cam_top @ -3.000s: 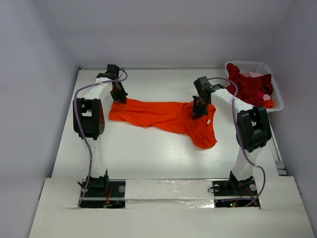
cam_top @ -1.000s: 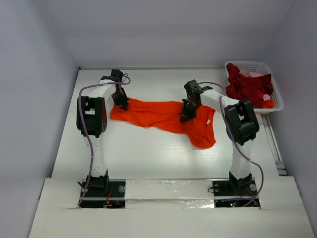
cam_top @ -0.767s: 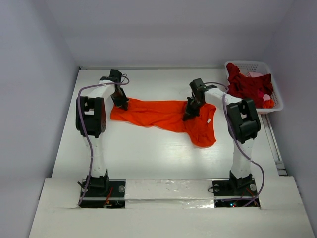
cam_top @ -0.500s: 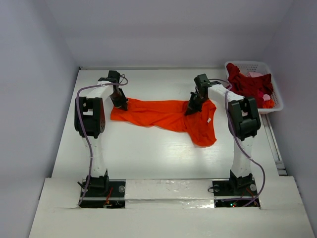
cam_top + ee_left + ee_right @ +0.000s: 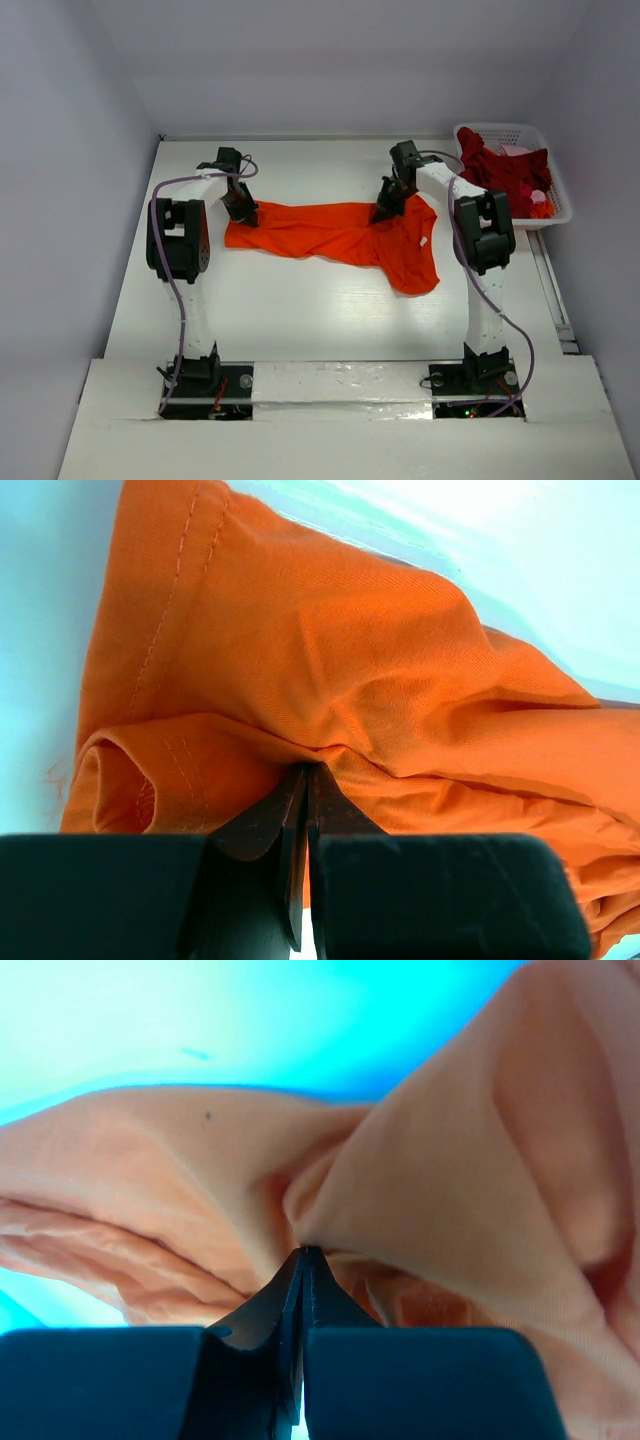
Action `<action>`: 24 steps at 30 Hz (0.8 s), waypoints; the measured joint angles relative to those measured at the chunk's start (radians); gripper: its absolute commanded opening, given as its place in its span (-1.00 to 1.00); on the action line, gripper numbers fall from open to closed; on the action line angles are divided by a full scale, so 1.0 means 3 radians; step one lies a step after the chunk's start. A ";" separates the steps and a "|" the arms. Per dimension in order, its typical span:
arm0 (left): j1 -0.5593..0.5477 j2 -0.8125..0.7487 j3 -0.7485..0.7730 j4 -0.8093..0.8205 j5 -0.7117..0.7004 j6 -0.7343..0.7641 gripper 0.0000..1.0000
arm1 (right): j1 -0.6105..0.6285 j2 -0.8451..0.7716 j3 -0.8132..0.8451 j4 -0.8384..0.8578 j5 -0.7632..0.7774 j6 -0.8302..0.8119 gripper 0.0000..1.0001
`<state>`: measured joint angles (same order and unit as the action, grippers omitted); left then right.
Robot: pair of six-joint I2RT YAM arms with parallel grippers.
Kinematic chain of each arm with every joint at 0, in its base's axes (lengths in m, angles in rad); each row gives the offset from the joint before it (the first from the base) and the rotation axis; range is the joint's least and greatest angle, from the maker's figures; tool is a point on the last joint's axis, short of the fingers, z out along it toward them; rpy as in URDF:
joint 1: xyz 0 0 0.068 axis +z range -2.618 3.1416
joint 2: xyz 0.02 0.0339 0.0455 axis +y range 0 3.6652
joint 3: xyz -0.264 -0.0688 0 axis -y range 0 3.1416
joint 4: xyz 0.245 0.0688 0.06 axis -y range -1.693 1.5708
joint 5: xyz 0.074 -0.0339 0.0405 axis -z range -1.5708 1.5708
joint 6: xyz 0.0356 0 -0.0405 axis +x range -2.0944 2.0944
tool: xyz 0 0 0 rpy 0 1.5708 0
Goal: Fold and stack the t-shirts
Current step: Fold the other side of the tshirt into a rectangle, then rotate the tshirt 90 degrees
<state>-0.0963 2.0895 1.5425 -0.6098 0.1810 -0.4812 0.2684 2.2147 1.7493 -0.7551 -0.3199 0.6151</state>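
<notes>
The right end effector has shifted back twd the far side of the table & slightly right vs a sec ago. It slid over the orange t-shirt, so the cloth's shape has hardly changed btwn the two arms. The left end effector has barely moved and sits at the shirt's left end.

Only the left end effector is clamped on cloth; the right one is shut and just rests on it. Left wrist view: jaws pressed together w/ a fold of orange fabric nipped at the tips, just beside a stitched sleeve opening. Right wrist view: tips shut, empty, against a bunched ridge of the shirt.

Shirt pos.: on the table btwn the arms, spread left-right, wrinkled. Its right part droops twd the near side as a lobe, and a small white label shows there. The other t-shirts, dark red plus a bit of pink, are heaped in the white lattice basket at the far right, well apart.

My read: this is the spreading/flattening step, not a fold yet. The right arm's move barely changed the shirt's shape, and the right lobe isn't squared, so more tensioning is prob. needed before the 1st fold. Stack not started.
</notes>
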 measured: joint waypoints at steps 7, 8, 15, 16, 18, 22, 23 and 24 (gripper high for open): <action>0.0000 -0.0001 0.0005 -0.0008 0.0005 -0.0005 -1.00 | -0.0003 -0.0025 0.0272 -0.0252 0.0394 -0.0149 -1.00; 0.0000 0.0001 0.0009 -0.0013 0.0005 -0.0005 -1.00 | -0.0003 -0.0089 0.0295 -0.0287 0.0529 -0.0173 -1.00; 0.0000 0.0020 0.0045 -0.0048 0.0006 -0.0005 -1.00 | -0.0001 -0.0792 0.0231 -0.0437 0.1174 -0.0334 -1.00; 0.0000 0.0024 0.0051 -0.0058 0.0005 -0.0005 -1.00 | 0.0005 -0.0876 0.0163 -0.0441 0.1227 -0.0348 -1.00; 0.0000 0.0031 0.0064 -0.0067 0.0006 -0.0005 -1.00 | 0.0023 -0.1003 -0.0010 -0.0456 0.1330 -0.0384 -1.00; -0.0001 0.0039 0.0080 -0.0089 0.0005 -0.0005 -1.00 | 0.0140 -0.1097 -0.0333 -0.0525 0.1441 -0.0448 -1.00; -0.0001 0.0041 0.0081 -0.0090 0.0005 -0.0004 -1.00 | 0.0169 -0.1097 -0.0388 -0.0543 0.1447 -0.0469 -1.00; -0.0001 0.0041 0.0081 -0.0090 0.0005 -0.0004 -1.00 | 0.0203 -0.1097 -0.0443 -0.0552 0.1447 -0.0491 -1.00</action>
<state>-0.0967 2.1017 1.5669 -0.6369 0.1825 -0.4824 0.3294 1.8854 1.6165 -0.9207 0.1143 0.4679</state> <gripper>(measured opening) 0.003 0.010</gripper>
